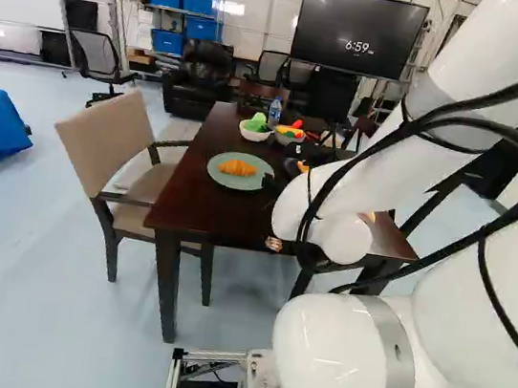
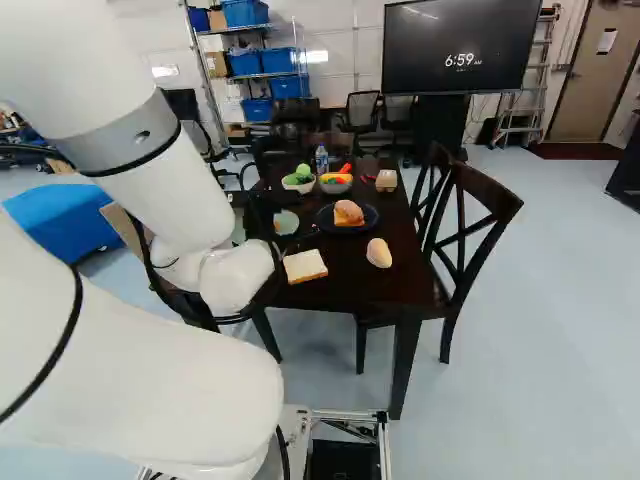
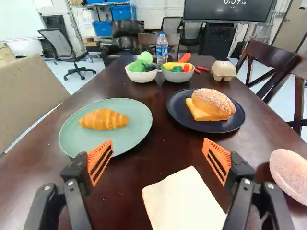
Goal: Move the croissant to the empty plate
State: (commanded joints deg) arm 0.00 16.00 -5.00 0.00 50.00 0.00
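Note:
My gripper point(image 1: 287, 176) is over the table in the left base view, partly hidden by the arm. In the wrist view the gripper point(image 3: 158, 145) stands open with nothing between its orange pads. The croissant point(image 3: 104, 120) lies on the green plate point(image 3: 139, 115), ahead of the fingers and toward the armchair side. A dark blue plate point(image 3: 175, 108) stands beside it, bearing a sugared bun point(image 3: 213, 103) on an orange-yellow slice. No plate in view is empty.
A white bread slice point(image 3: 184, 201) lies under the gripper, with an oval bread piece point(image 3: 290, 175) beside it. Beyond the plates stand two bowls point(image 3: 141, 75) point(image 3: 177, 75) of toy food, a water bottle point(image 3: 162, 48) and an egg carton point(image 3: 223, 70). Chairs flank the table point(image 2: 350, 270).

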